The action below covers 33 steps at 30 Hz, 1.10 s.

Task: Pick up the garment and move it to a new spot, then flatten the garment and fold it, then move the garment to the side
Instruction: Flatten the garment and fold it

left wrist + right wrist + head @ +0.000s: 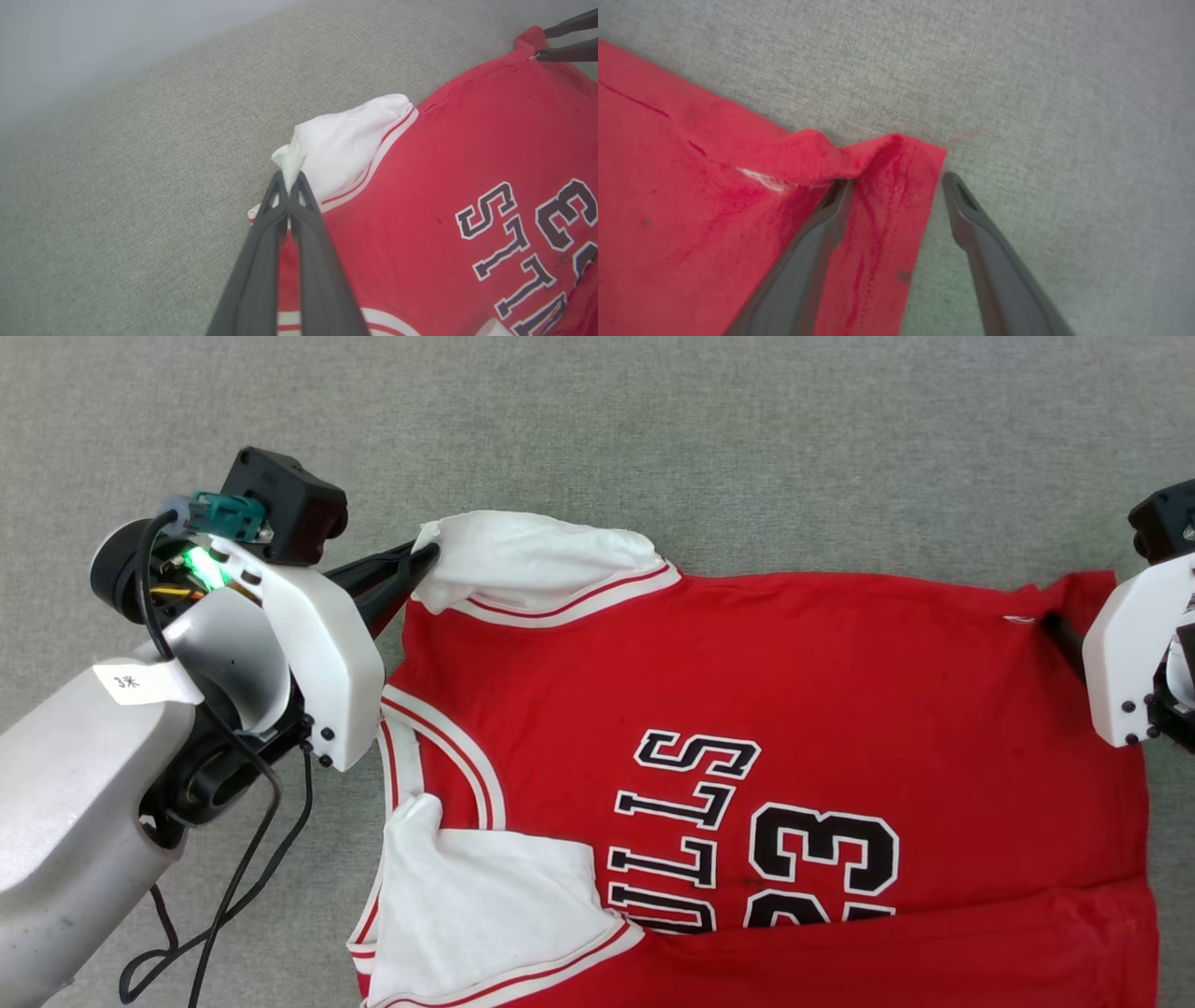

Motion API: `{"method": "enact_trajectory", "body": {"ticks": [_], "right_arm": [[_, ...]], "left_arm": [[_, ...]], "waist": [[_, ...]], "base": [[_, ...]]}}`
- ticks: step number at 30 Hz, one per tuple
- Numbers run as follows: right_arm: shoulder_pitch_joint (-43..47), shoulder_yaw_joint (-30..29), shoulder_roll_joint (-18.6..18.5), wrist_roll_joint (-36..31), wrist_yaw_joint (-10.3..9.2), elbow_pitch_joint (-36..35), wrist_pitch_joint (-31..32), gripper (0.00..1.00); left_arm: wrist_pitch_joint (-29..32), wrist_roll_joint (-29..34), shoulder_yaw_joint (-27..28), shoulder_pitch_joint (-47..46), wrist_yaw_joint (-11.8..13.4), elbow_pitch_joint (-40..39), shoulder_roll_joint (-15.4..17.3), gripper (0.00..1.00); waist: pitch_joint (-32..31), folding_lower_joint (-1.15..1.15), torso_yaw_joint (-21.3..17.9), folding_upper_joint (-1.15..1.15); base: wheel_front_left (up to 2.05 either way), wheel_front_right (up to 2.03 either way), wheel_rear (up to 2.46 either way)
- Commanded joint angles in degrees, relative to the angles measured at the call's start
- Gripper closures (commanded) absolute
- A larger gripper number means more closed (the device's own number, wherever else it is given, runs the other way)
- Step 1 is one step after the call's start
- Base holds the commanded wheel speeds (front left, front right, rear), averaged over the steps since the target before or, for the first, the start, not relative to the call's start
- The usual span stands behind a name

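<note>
While I watched through the head camera, the garment (747, 663) lay spread face-up on the grey fabric surface (747, 429), its BULLS 23 lettering showing. My left tool (425, 555) was clamped tight on the tip of the far white sleeve (532, 560). My right tool (896, 179) stood wide apart at the far hem corner, one finger resting on the red cloth and the other just beside its edge on the grey.

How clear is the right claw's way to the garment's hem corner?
Likely yes: the right claw stands open astride the garment's hem corner, one finger on the red cloth, the other on bare grey surface beside it. Nothing else lies between.
</note>
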Motion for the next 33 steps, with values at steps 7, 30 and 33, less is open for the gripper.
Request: {"method": "enact_trajectory", "body": {"ticks": [7,30,33], "right_arm": [[0.44,3.61,0.24,1.08,-0.06,5.17,-1.85,0.06],[8.84,-6.95,4.90,10.80,-0.09,11.36,-22.14,1.00],[12.05,-7.71,4.76,12.29,-0.09,10.72,-22.85,1.00]], "left_arm": [[-0.61,0.45,-0.45,0.65,0.28,0.00,-0.35,1.00],[-8.71,-3.13,0.23,12.22,4.40,2.12,-0.57,1.00],[-9.24,-3.72,-0.15,14.79,5.24,1.05,-0.01,1.00]], "waist": [[1.09,0.00,1.40,0.00],[-12.85,0.00,0.94,0.00],[-15.09,0.00,1.31,0.00]], "base": [[0.00,0.00,0.00],[0.00,0.00,0.00],[0.00,0.00,0.00]]}}
